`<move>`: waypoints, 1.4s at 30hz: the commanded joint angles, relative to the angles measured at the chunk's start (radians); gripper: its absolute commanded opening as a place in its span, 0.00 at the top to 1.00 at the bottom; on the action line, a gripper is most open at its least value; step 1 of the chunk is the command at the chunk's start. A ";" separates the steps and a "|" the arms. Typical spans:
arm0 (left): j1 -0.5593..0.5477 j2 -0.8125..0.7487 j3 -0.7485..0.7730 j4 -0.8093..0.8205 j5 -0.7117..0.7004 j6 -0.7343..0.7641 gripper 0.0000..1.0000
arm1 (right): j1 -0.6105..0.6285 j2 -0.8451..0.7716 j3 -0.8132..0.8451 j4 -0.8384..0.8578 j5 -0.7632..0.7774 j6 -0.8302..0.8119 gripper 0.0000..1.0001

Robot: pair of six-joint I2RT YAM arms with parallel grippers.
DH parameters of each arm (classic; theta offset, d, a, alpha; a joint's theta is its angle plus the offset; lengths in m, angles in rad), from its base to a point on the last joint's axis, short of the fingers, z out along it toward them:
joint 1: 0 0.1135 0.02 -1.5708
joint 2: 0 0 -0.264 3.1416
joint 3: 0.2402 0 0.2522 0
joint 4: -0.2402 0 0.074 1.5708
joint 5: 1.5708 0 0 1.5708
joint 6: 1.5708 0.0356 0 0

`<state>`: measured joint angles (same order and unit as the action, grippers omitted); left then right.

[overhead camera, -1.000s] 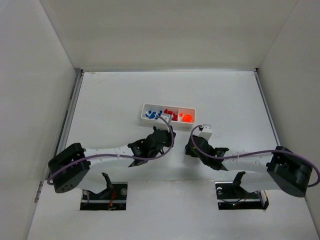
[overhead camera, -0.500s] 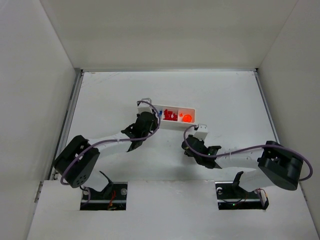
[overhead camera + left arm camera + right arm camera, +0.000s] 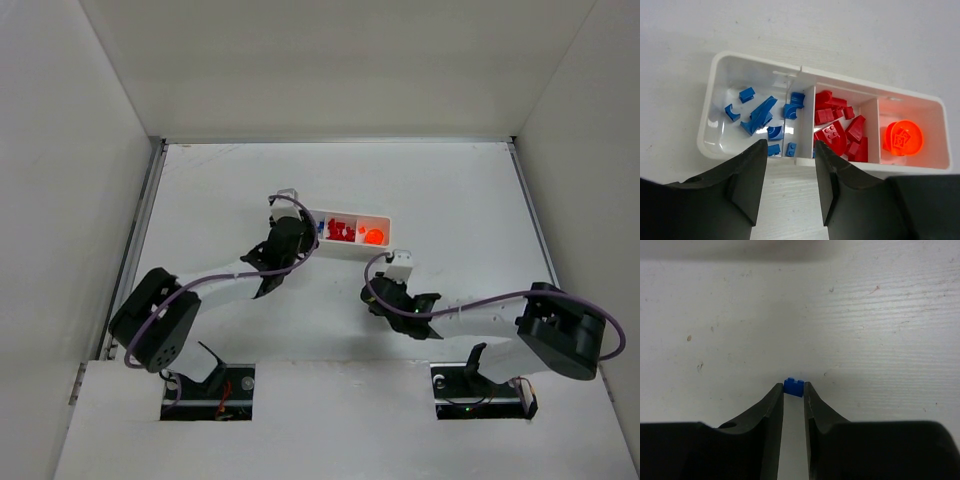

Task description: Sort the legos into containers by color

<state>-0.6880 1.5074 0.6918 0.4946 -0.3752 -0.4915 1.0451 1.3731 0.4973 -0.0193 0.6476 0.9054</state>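
Note:
The white three-compartment tray (image 3: 709, 131) holds several blue bricks (image 3: 758, 116) on the left, several red bricks (image 3: 840, 133) in the middle and a round orange piece (image 3: 903, 139) on the right. My left gripper (image 3: 790, 150) is open and empty, its tips at the tray's near wall by the blue compartment. In the top view it (image 3: 287, 222) covers the tray's (image 3: 386, 221) left end. My right gripper (image 3: 794, 390) is shut on a tiny blue brick (image 3: 794, 386), low over the table. In the top view it (image 3: 384, 297) sits in front of the tray.
White walls enclose the table on the left, back and right. A metal rail (image 3: 140, 225) runs along the left edge. The arm bases lie along the near edge, and their purple cables run along the arms to the grippers.
My left gripper has swung left and away from me, from the table's middle to the tray's left end. My right gripper has shifted slightly left.

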 commanded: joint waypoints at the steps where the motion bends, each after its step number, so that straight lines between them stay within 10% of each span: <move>1: -0.006 -0.127 -0.047 0.061 -0.037 -0.004 0.60 | 0.028 -0.028 0.058 -0.004 0.014 -0.025 0.75; 16: 0.005 -0.627 -0.458 -0.079 -0.128 -0.125 0.32 | -0.110 0.139 0.391 0.280 -0.247 -0.261 0.77; 19: 0.012 -0.691 -0.494 -0.102 -0.154 -0.137 0.00 | -0.139 0.249 0.498 0.306 -0.282 -0.260 0.77; 29: 0.072 -0.742 -0.520 -0.149 -0.168 -0.165 0.00 | -0.188 0.480 0.742 0.289 -0.270 -0.270 0.58; 42: 0.089 -0.714 -0.485 -0.174 -0.149 -0.162 0.00 | -0.251 -0.065 0.203 0.440 -0.148 -0.278 0.43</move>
<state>-0.6144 0.7795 0.1745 0.3290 -0.5224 -0.6495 0.8379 1.4525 0.8177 0.3145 0.4232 0.6296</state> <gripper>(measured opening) 0.997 0.563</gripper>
